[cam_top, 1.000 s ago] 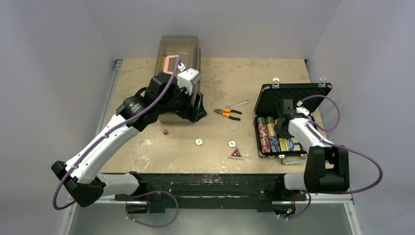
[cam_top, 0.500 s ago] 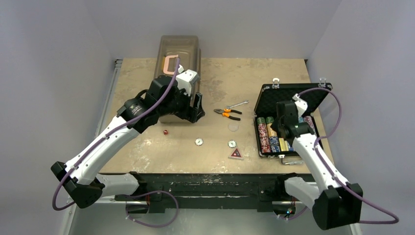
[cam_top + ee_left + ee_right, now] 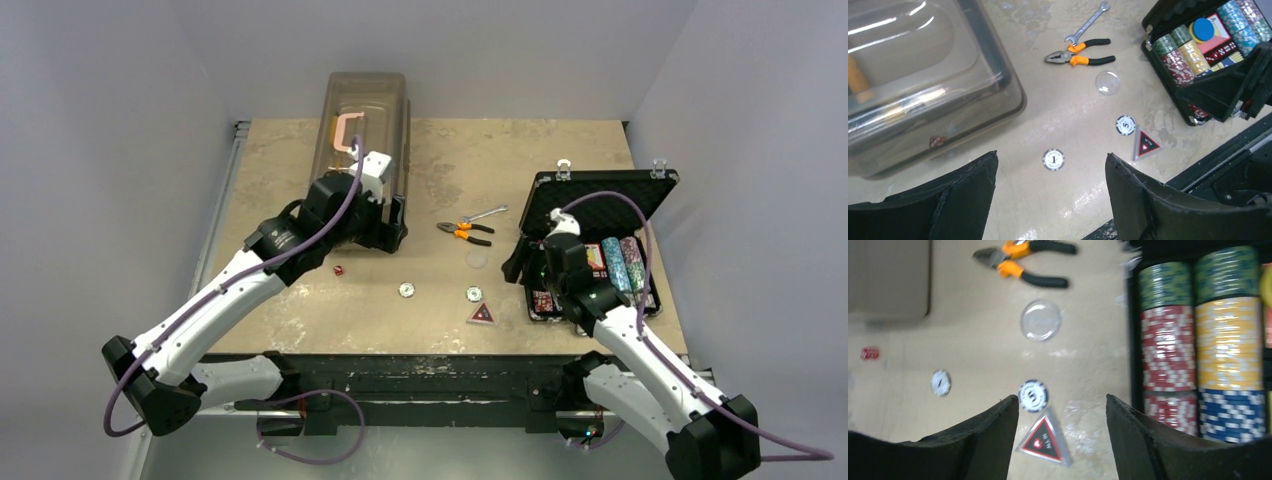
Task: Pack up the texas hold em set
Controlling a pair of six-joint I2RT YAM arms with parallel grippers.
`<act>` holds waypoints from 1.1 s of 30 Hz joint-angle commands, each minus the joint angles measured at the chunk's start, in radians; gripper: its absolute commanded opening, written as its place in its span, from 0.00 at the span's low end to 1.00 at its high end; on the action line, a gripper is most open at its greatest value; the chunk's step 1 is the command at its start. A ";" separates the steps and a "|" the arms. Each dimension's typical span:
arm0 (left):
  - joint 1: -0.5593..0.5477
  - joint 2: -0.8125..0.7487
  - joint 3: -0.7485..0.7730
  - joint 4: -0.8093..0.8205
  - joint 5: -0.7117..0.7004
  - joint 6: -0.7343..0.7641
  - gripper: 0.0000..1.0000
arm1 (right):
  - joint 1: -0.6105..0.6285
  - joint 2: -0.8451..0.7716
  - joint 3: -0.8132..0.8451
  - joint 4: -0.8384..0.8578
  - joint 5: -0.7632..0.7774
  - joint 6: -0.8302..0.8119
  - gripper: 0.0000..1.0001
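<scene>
the black case (image 3: 610, 195) lay open at the right side of the table, its chips (image 3: 1168, 340) stacked in rows, with the loose pieces out on the bare top. the right gripper (image 3: 1062, 400) hung with fingers spread and nothing between them, above the red triangle token (image 3: 1044, 440) and the blue-rimmed button (image 3: 1033, 395) just beside it. the left gripper (image 3: 1051, 155) was spread and empty too, over the button marked 1 (image 3: 1053, 159), near the brown box (image 3: 365, 110). i'd have worried about those flat pieces. lying flush, they could skate away from closing fingers, and the token and its neighbour were close enough that one pinch might shove the other off. the small red die (image 3: 339, 270) sat close to the box, easy to knock against it. a wide sweep on the right could clip the case wall.
</scene>
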 commanded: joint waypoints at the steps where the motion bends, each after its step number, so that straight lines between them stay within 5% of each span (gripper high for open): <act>1: -0.004 -0.135 -0.113 0.087 -0.132 -0.080 0.76 | 0.084 0.012 -0.015 0.163 -0.114 -0.079 0.65; 8: 0.006 -0.302 -0.316 -0.058 -0.199 -0.325 0.78 | 0.133 0.017 -0.033 0.202 -0.161 -0.192 0.79; 16: 0.015 -0.493 -0.592 -0.258 -0.319 -0.718 0.79 | 0.132 -0.020 -0.062 0.218 -0.197 -0.187 0.83; 22: 0.049 -0.396 -0.619 -0.293 -0.366 -0.894 0.77 | 0.133 -0.017 -0.056 0.213 -0.243 -0.194 0.83; 33: 0.077 -0.122 -0.698 0.223 -0.574 -0.720 0.72 | 0.132 -0.043 -0.066 0.214 -0.238 -0.192 0.83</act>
